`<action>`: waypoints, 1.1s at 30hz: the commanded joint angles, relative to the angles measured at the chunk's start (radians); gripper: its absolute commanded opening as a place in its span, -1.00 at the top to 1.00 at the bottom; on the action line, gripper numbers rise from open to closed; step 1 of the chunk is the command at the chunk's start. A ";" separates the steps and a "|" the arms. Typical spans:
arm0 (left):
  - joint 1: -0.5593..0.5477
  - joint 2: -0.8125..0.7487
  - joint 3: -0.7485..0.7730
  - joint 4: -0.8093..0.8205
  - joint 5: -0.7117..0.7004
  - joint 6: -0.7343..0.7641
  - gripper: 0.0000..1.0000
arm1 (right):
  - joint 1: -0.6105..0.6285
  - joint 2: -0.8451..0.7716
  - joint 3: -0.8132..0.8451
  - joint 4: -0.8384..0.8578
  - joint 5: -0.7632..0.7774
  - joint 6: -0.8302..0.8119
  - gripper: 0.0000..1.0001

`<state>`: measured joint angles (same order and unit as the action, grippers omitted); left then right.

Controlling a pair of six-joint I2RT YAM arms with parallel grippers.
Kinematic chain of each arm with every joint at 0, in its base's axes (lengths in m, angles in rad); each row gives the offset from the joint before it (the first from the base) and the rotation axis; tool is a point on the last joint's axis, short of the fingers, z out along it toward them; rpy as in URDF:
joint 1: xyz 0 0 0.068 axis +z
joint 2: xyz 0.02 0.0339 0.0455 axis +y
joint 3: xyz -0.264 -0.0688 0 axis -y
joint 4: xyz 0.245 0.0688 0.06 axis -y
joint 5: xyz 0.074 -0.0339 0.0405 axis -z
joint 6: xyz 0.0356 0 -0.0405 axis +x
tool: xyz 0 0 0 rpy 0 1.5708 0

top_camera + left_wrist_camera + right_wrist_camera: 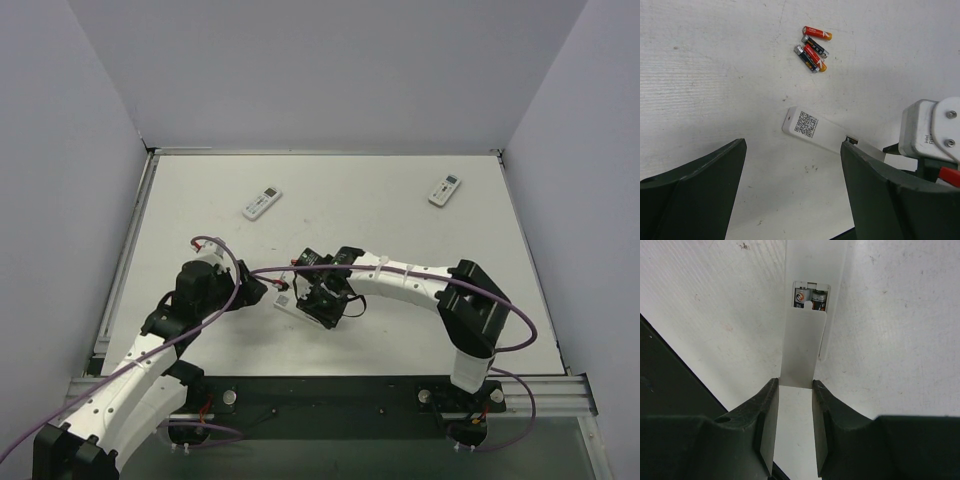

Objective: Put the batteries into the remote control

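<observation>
Your right end effector (794, 405) pinches the thin battery cover (804, 345) by its side edges, over the remote (815, 265) on the tabletop (890, 315), two batteries (810, 299) seated inside. It's light, slick plastic that likely flexes, so squeeze gently; your left end effector (792, 150) hangs spread

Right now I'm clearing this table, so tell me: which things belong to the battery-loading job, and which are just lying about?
Belongs to the job:
face-down remote
battery cover, gripped by the right hand
two cells seated inside that remote
loose batteries nearby

Just lying about:
white remote at the back left
white remote at the back right
</observation>
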<state>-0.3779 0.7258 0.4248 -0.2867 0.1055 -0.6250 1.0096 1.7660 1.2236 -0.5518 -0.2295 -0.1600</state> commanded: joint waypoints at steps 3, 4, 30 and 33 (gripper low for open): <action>0.000 -0.023 0.005 0.038 -0.013 -0.004 -0.73 | 0.003 0.042 0.059 -0.046 -0.013 -0.026 0.88; 0.000 -0.023 0.005 0.035 -0.013 -0.004 -0.73 | 0.001 0.050 0.063 -0.046 -0.011 -0.027 0.88; 0.000 -0.037 0.003 0.032 -0.023 -0.004 -0.73 | 0.009 0.101 0.073 -0.071 0.036 -0.038 0.75; 0.000 -0.034 0.003 0.035 -0.023 -0.002 -0.73 | 0.009 0.102 0.068 -0.073 0.038 -0.039 0.71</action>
<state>-0.3779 0.7017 0.4229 -0.2871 0.0906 -0.6250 1.0100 1.8488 1.2678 -0.5697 -0.2100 -0.1856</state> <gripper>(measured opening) 0.866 0.252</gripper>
